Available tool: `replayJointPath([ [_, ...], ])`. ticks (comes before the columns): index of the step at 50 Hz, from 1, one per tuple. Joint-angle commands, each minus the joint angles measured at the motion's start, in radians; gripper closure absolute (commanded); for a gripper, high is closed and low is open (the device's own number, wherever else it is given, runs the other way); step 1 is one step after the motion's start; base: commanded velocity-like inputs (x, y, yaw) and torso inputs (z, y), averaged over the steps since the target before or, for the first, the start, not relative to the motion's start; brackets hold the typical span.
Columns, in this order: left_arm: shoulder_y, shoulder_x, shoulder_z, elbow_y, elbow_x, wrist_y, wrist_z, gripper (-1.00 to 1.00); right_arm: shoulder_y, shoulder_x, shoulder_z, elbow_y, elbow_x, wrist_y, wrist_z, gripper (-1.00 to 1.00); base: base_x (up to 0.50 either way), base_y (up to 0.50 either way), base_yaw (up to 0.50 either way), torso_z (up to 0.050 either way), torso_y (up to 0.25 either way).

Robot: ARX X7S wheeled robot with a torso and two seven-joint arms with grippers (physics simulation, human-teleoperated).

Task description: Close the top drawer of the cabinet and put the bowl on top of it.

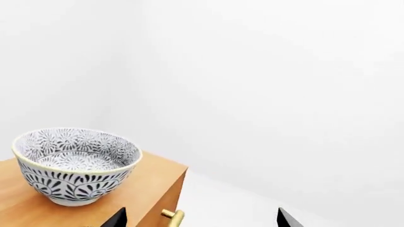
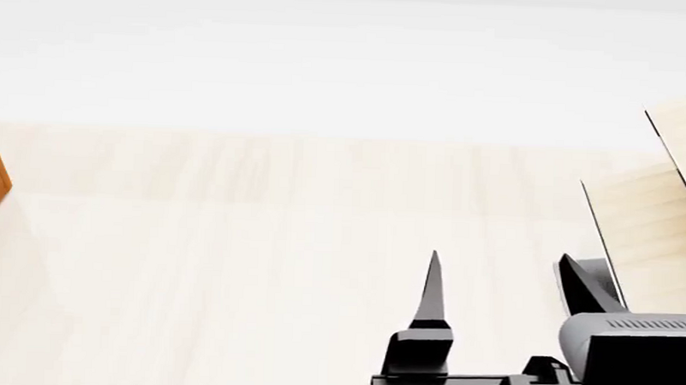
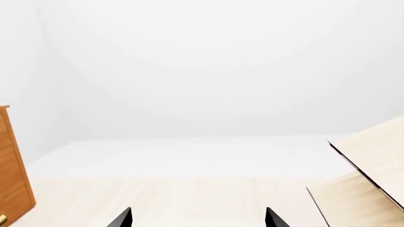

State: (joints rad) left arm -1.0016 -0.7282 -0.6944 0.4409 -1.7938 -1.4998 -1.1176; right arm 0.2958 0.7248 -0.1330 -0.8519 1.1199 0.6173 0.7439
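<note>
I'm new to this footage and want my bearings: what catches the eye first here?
The patterned bowl stands upright on top of the orange-brown cabinet, near its corner, with a brass handle just below. In the head view, the right gripper with its dark fingers spread points over a pale wood floor, holding nothing.

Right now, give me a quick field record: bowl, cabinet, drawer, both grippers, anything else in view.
bowl: upright on the cabinet top, free of both grippers
cabinet: orange-brown wood, a sliver shows at the head view's left edge
top drawer: only a brass handle end shows below the top; closed or not cannot be told
left gripper: open, empty, fingertips apart near the cabinet corner
right gripper: open, empty, over the pale floor
other: pale plywood shelf structure on the right
</note>
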Motion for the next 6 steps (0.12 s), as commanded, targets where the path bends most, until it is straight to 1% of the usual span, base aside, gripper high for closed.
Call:
replayJointPath([
  [1,0.079,0.004,0.054,0.13,-0.119,0.013,-0.041,-1.0,-0.002,0.004,0.003,0.003,0.003,-0.004,0.0,-1.0,0.0,0.0,0.0,0.0,0.0],
  [6,0.107,0.024,0.047,0.168,-0.095,-0.002,-0.01,-1.0,0.002,0.004,0.001,0.004,0.003,-0.003,0.004,-1.0,0.0,0.0,0.0,0.0,0.0],
])
